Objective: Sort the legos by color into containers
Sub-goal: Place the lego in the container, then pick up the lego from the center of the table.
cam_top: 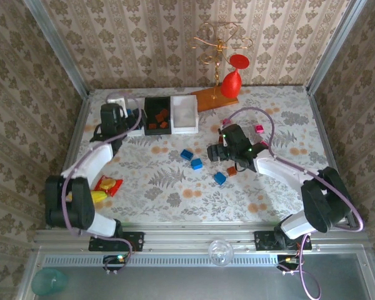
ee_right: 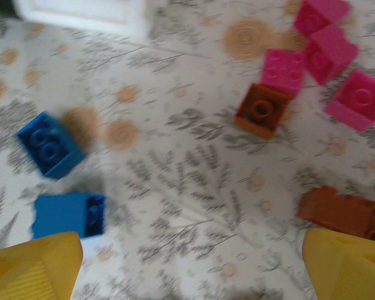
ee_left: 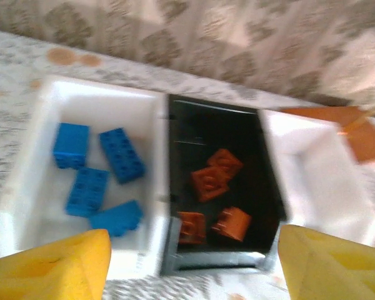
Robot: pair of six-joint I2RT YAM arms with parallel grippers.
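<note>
Three bins stand in a row at the back left. The left white bin [ee_left: 25,187] holds several blue legos [ee_left: 122,154]. The black bin [ee_left: 262,156] holds several brown-orange legos [ee_left: 208,182]. The right white bin [ee_left: 319,181] looks empty. My left gripper [ee_left: 190,265] is open and empty, hovering above the bins [cam_top: 157,115]. My right gripper [ee_right: 190,265] is open and empty over the cloth among loose legos: three blue [ee_right: 50,145], two brown-orange [ee_right: 261,110] and several pink [ee_right: 356,100]. From above, the right gripper [cam_top: 215,151] is near the blue bricks [cam_top: 196,164].
A red goblet [cam_top: 232,81] hangs upside down from a gold wire stand [cam_top: 220,40] with a wooden base to the right of the bins. A yellow banana toy [cam_top: 106,186] lies at the front left. Patterned walls close in the table on three sides.
</note>
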